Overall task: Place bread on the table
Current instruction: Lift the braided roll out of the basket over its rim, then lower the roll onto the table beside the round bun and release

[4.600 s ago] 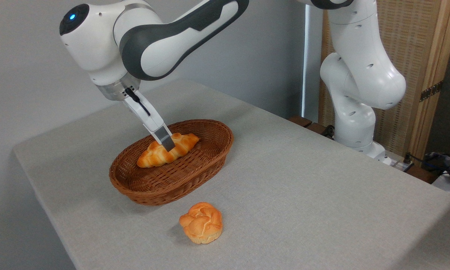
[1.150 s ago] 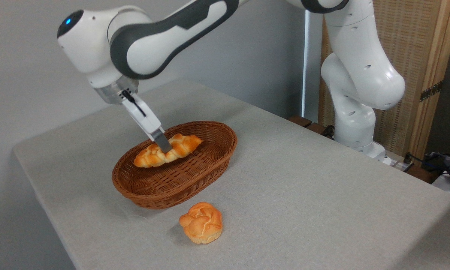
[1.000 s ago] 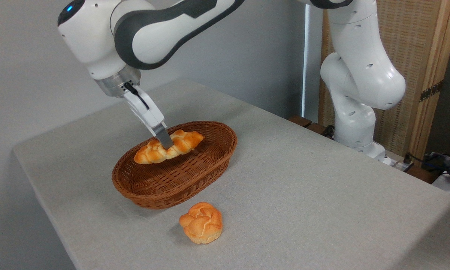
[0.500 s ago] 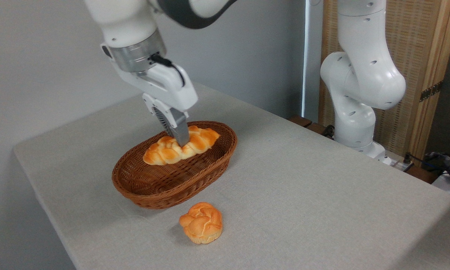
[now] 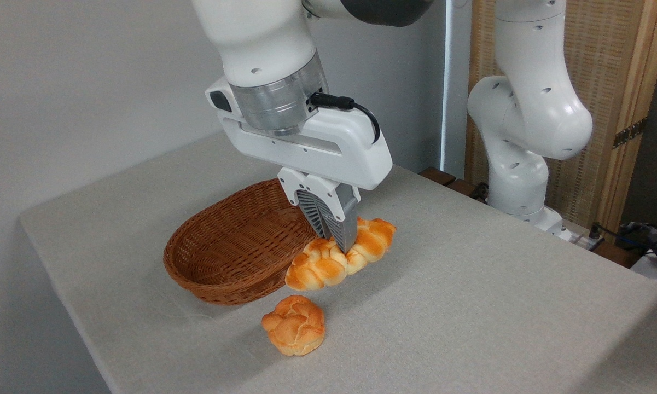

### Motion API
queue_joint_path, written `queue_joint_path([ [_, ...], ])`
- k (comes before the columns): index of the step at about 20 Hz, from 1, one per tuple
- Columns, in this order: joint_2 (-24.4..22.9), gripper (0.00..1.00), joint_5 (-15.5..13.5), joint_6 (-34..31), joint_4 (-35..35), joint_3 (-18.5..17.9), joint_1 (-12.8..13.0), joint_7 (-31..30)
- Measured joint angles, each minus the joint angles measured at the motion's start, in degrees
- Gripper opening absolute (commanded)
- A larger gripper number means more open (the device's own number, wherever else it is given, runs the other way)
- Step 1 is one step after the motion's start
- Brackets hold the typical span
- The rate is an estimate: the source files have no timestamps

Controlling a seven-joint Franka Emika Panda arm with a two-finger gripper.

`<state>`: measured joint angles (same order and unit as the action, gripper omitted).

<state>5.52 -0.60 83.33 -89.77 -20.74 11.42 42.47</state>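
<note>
Ribbed grey fingers [image 5: 328,219] pinched across the middle of the braided bread [image 5: 340,256], carried just clear of the basket's right rim.

Clamped shut on the loaf at about its midpoint, gripper [image 5: 336,235] pointing almost straight down, wrist and white housing directly above. Gripped crosswise to the long axis, which runs from lower left to upper right, one tapered end reaching toward the wicker basket [image 5: 224,257], the other toward the open cloth. Apparently held well above the grey table [image 5: 470,295], judging by the shadow underneath. Just in front, a small round bun [image 5: 295,325], resting apart from the loaf. Bare tabletop directly beneath and to the right, so probably release almost at once, from this height; near end close to the basket wall, worth watching.
</note>
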Motion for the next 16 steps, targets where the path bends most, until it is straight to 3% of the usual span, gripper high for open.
queue_joint_path([
  [16, 0.9, 1.0, 0.2, 0.0, -0.1, 0.0, 0.3, 0.2],
])
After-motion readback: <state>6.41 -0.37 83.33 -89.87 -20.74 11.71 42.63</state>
